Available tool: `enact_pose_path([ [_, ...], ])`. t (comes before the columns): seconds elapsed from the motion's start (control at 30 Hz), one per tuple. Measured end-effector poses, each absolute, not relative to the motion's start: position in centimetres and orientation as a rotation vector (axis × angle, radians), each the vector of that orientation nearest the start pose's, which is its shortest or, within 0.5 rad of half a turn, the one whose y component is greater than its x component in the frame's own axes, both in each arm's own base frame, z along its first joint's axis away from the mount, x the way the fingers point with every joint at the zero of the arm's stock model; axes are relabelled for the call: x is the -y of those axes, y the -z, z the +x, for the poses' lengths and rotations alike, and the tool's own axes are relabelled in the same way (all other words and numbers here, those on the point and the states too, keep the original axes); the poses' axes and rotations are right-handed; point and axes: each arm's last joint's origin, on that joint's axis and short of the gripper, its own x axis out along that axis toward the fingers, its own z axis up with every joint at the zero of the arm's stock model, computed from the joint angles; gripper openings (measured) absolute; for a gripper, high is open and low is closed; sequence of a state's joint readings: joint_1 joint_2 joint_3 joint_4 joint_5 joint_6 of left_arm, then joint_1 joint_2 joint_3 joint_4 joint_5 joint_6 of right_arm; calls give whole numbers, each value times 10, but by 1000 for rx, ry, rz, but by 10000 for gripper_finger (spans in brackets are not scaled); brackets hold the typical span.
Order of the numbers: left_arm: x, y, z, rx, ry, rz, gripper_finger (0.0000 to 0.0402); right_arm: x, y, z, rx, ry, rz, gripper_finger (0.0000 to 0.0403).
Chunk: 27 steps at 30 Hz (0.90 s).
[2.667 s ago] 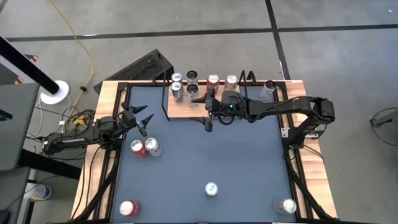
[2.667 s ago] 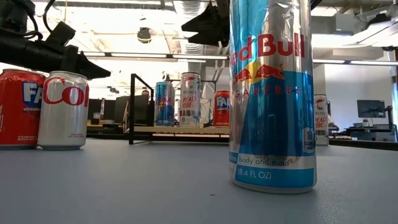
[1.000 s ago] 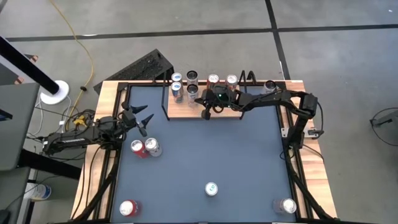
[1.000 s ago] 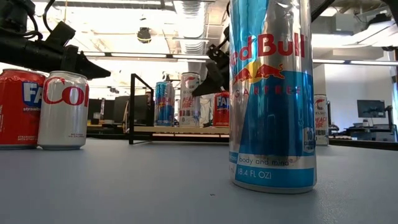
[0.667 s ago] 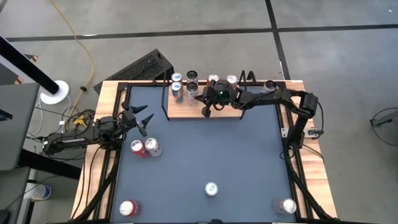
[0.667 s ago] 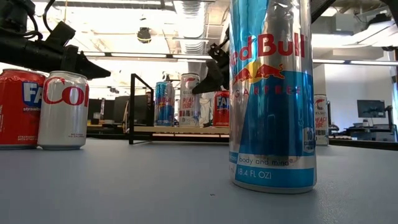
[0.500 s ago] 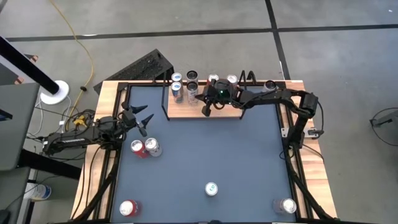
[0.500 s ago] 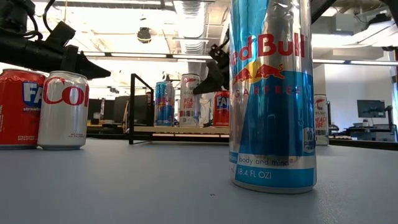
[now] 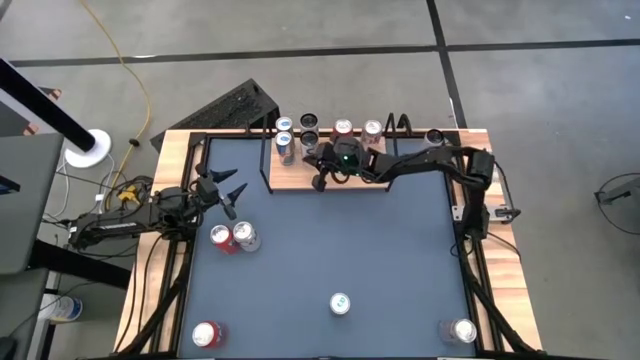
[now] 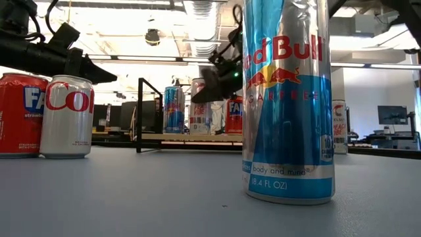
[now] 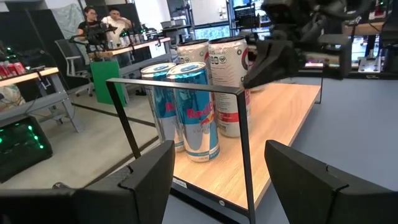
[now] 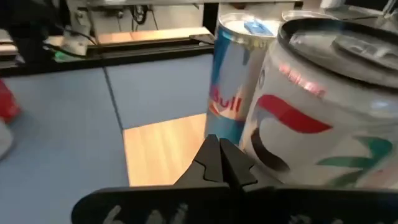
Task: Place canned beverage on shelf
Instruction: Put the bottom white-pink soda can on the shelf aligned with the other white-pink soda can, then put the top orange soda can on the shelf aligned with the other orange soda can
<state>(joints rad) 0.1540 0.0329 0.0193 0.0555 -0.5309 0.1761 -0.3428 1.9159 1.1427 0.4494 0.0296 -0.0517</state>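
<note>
Shelf (image 9: 300, 178) front strip bare, right gripper (image 9: 320, 183) closed over its edge

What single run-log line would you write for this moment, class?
right gripper: shut, empty, over shelf front edge beside white can | left gripper: holds nothing, waiting above Coke can | Red Bull can: mid-table

A dark-blue tabletop (image 9: 330, 240) is carrying the light-wood shelf (image 9: 300, 178) at twelve o'clock, with cans standing along its far edge. Directly on the tabletop, a red and a silver can (image 9: 232, 237) are sitting at nine o'clock, and three more are standing toward six.
</note>
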Motion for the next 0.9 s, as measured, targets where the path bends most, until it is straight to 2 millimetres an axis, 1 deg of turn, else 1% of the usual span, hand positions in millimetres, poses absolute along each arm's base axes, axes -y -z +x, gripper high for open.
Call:
enact_pose_path([
  [0.1,-29,-173,91,-19,-687,161,240,144,-191,401,-330,361,1,0],
  [0.17,-29,-173,91,-18,-685,161,240,145,-194,404,-316,363,0,0],
  [0.3,-29,-173,91,-18,-687,161,240,147,-199,406,-321,419,-9,0],
  [0.47,-29,-173,91,-19,-688,161,240,149,-207,409,-306,422,-11,0],
  [0.6,-29,-173,91,-19,-688,161,240,149,-207,410,-302,413,14,0],
  [0.7,-29,-173,91,-19,-688,161,240,141,-206,411,-321,353,62,0],
  [0.77,-29,-173,91,-19,-688,161,240,131,-208,410,-358,297,97,0],
  [0.9,-29,-173,91,-19,-688,161,240,105,-224,403,-435,200,140,0],
])
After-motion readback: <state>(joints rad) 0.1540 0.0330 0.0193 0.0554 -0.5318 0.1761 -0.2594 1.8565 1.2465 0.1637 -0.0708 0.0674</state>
